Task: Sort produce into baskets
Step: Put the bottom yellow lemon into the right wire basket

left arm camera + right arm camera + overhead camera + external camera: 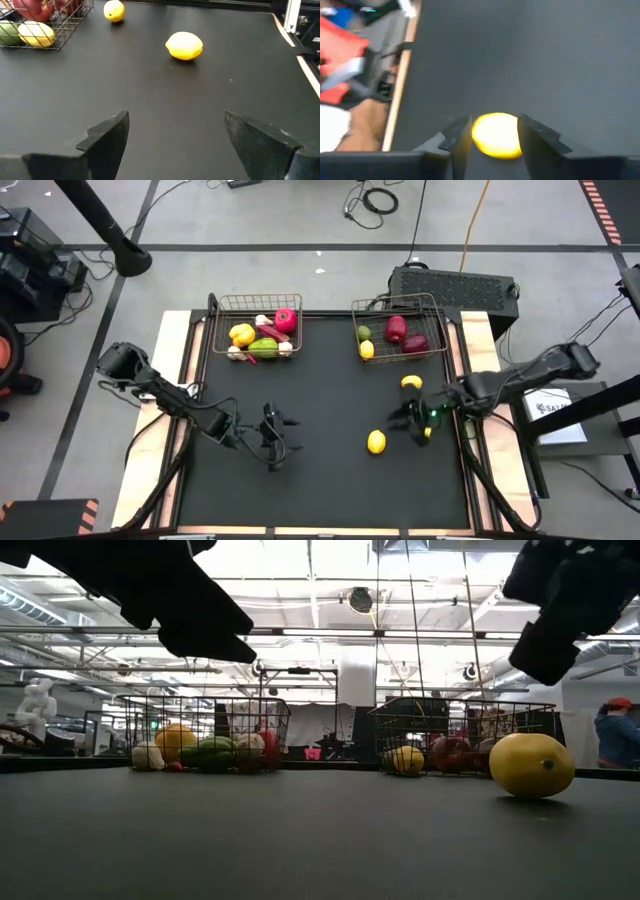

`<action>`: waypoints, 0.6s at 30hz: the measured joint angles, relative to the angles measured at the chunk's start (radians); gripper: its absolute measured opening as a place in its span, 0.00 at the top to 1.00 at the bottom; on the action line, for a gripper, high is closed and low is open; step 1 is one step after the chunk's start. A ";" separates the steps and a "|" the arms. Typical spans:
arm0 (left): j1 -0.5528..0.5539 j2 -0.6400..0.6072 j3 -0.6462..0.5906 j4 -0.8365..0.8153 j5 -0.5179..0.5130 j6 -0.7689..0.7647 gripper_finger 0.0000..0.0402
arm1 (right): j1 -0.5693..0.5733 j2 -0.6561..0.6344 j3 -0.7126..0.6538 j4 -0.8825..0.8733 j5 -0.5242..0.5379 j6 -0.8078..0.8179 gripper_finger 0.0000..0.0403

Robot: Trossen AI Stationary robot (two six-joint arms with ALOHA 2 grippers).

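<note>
Two wire baskets stand at the table's far edge. The left basket (pixel 256 297) holds a yellow pepper, a red fruit, green and white pieces. The right basket (pixel 395 303) holds red apples, a lime and a lemon (pixel 35 34). Two lemons rest on the black mat: one (pixel 411 382) near the right basket, one (pixel 376 442) nearer the front (pixel 531 765) (pixel 184 46). My right gripper (pixel 400 420) hovers open beside the nearer lemon (pixel 495 136), which shows past its fingers. My left gripper (pixel 275 442) (pixel 175 130) hangs open over the mat's near left.
Wooden strips border the black mat on the left (pixel 175 410) and right (pixel 480 340). A black box (pixel 455 285) sits behind the right basket. Bare mat lies between the two arms. A person (pixel 615 735) stands in the room beyond the table.
</note>
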 joint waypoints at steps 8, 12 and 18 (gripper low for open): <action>0.032 0.000 0.000 -0.016 -0.003 0.026 0.17 | 0.176 0.207 -0.019 0.239 0.076 -0.020 0.37; 0.032 0.000 0.000 -0.024 -0.003 0.046 0.17 | 0.232 0.339 -0.018 0.381 0.097 -0.068 0.22; 0.042 0.000 0.000 -0.026 -0.003 0.082 0.17 | 0.299 0.480 -0.018 0.509 0.184 -0.138 0.14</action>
